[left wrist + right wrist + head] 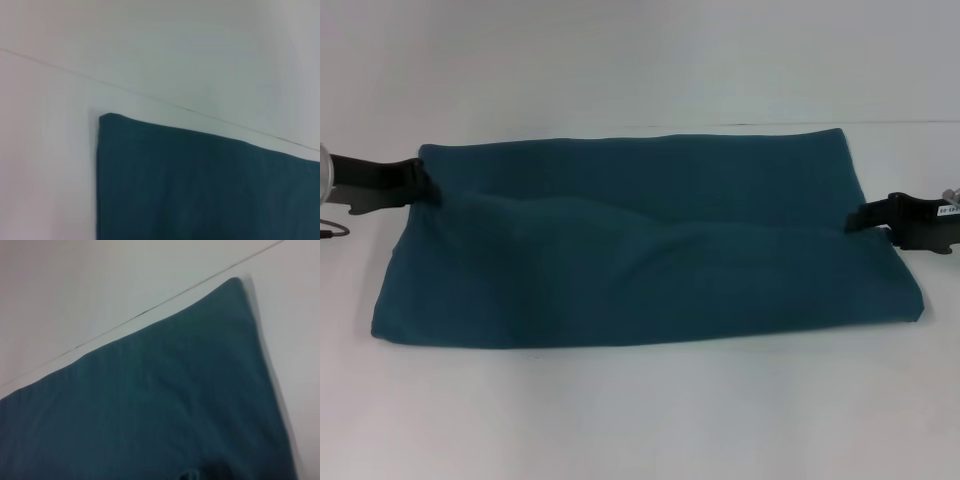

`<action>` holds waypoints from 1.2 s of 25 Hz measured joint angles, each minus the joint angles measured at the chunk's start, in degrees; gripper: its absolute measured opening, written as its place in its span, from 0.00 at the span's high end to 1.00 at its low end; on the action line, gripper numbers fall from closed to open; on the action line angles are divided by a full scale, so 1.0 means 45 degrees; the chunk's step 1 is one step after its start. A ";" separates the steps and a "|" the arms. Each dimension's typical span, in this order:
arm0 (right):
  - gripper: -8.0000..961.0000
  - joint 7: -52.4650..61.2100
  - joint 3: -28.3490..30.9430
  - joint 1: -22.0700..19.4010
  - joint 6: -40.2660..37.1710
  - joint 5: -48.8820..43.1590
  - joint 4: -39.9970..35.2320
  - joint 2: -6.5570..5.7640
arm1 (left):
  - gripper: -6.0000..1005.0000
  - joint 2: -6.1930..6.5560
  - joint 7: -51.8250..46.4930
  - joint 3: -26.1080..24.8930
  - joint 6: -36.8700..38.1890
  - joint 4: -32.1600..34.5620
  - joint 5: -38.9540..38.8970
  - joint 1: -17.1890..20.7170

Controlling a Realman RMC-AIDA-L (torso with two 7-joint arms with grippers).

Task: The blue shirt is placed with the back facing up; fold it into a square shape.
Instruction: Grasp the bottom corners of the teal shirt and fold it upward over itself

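Flanking blue shirt: both pincers, edge-side.

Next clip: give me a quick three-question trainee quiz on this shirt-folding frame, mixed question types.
1. True or false: the blue shirt lies as a wide folded rectangle on the white table.
2. Where does each end effector sit? A) both at the near edge B) one at each short side C) both above the middle
3. Fill in: a raised ridge of fabric runs across the shirt between the left end effector and the ____ end effector.

Key: 1 true; 2 B; 3 right.
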 joint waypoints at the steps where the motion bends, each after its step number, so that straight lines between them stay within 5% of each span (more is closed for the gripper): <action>1: 0.37 0.0002 0.0000 0.0001 -0.0003 0.0006 0.0000 0.0006 | 0.97 0.0000 0.0000 0.0000 -0.0005 0.0000 0.0000 0.0008; 3: 0.37 0.0041 0.0007 0.0000 -0.0028 0.0006 -0.0009 0.0006 | 0.97 0.0000 0.0003 0.0000 -0.0021 0.0000 0.0000 0.0024; 17: 0.94 0.0125 0.0065 -0.0096 -0.0368 0.0001 -0.0190 -0.0128 | 0.97 0.0000 0.0004 -0.0001 -0.0012 0.0028 0.0000 0.0068; 30: 0.94 0.0132 0.1567 -0.0421 -0.2280 0.0245 -0.2827 -0.0139 | 0.97 0.0147 -0.0097 -0.0021 0.0594 0.0575 -0.0045 0.0118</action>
